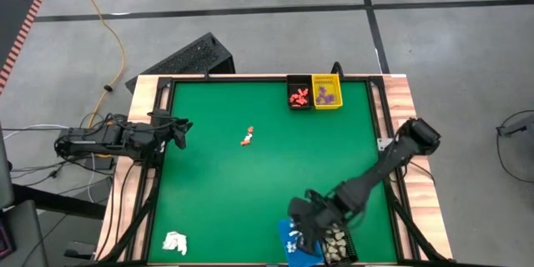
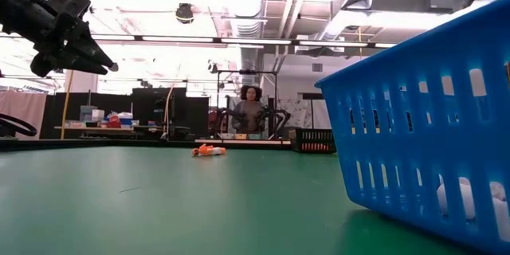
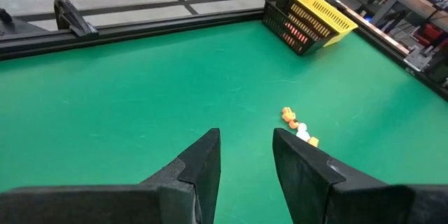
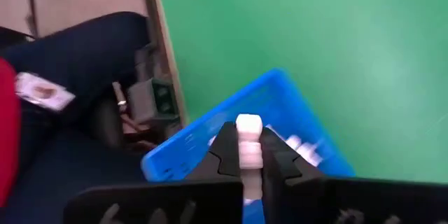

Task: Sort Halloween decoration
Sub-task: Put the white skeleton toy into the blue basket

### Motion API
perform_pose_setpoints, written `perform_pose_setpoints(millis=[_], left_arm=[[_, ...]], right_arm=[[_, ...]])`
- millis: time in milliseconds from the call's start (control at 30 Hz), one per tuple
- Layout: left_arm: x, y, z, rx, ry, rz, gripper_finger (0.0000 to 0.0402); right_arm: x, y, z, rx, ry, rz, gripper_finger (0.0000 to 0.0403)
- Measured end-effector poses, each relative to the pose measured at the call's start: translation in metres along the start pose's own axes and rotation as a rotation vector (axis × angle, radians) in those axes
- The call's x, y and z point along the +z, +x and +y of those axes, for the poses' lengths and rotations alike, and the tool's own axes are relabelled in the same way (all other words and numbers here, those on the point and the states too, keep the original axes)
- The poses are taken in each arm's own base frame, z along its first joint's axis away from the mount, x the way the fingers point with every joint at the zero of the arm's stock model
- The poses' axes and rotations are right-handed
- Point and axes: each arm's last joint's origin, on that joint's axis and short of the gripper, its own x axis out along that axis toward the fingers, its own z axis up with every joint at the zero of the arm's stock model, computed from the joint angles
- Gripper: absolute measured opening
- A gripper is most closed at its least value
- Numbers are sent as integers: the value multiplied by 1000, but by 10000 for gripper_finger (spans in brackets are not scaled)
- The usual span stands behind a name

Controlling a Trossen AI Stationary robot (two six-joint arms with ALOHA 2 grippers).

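Matt green felt-like table [image 1: 217, 192], slotted glossy blue plastic basket [image 2: 430, 127], wood-grain table edging [image 1: 138, 100]

Views: overhead straight down on green table [image 1: 250, 192]; table-level beside blue basket [image 2: 430, 119]; two wrist cameras facing past own fingers; loose pieces [image 1: 248, 138] shared.

Both arms are dark, near black, built of chunky jointed segments. Left arm [image 1: 108, 140] has black cables looping off its base end. Right arm [image 1: 392, 163] has a boxy block at its joint. Left gripper [image 3: 245, 171] has two matte black wedge fingers tapering to blunt tips. Right gripper [image 4: 246, 155] fingers show notched, stepped inner edges.
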Motion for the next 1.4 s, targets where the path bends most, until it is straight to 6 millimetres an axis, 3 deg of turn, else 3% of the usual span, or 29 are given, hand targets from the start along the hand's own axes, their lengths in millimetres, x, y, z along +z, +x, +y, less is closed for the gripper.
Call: perform_pose_setpoints(millis=[233, 533, 767, 933, 1067, 1200, 1400], left_arm=[[0, 0, 0, 0, -10, 0, 121], [0, 0, 0, 0, -12, -1, 121], [0, 0, 0, 0, -12, -1, 121], [0, 0, 0, 0, -12, -1, 121], [0, 0, 0, 7, -9, -7, 121], [0, 0, 0, 8, -9, -8, 121], [0, 0, 0, 10, -6, -6, 121]], right_arm=[[-29, -6, 9, -49, 108, 78, 82], [-26, 7, 1, -107, 28, 82, 156], [12, 7, -20, -424, -194, -334, 163], [51, 14, -48, -536, -273, -376, 163], [89, 32, -68, -519, -413, -398, 163], [124, 48, -95, -351, -509, -372, 163], [160, 69, -156, -220, -581, -308, 163]])
